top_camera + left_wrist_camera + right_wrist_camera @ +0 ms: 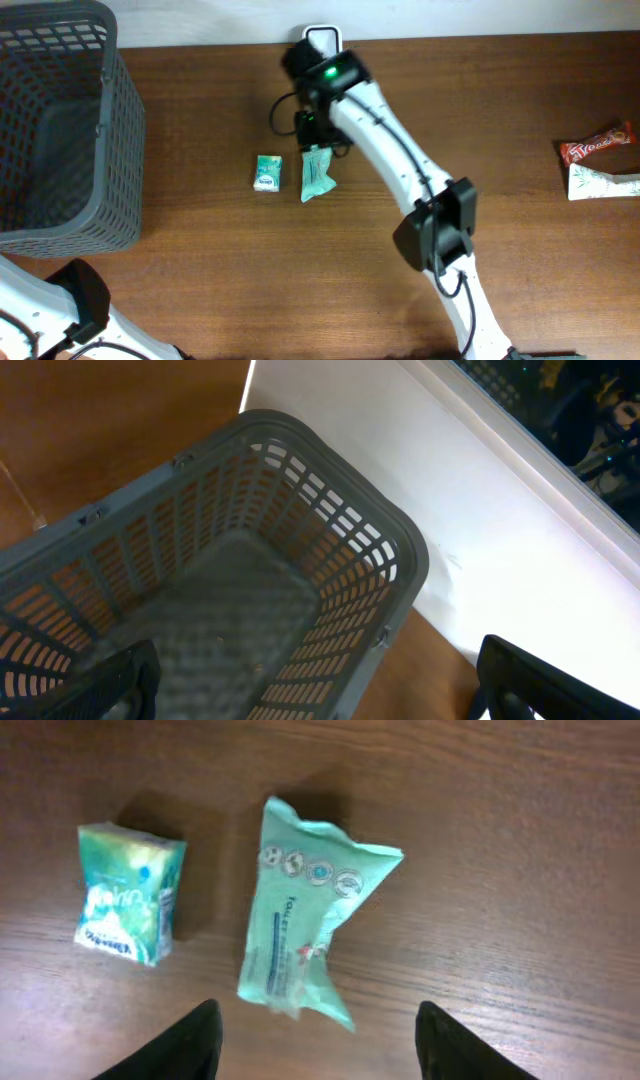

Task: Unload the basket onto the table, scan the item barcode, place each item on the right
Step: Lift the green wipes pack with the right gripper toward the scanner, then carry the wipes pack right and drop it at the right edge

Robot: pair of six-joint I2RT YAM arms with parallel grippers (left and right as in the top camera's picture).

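Note:
A light green wipes packet [316, 173] [305, 920] lies flat on the brown table, printed side up. A smaller green tissue pack [268, 172] [128, 893] lies just to its left. A barcode shows on the smaller pack. My right gripper [312, 138] [318, 1020] hovers over the packet's far end, open, with nothing between its dark fingers [190, 1045]. In the left wrist view my left gripper [315, 695] is wide open and empty above a grey basket [330, 530].
The grey mesh basket [125, 120] stands at the left edge. A red snack bar [598, 145] and a white and green packet [600, 183] lie at the far right. A white object [321, 38] sits at the table's back edge behind the right arm.

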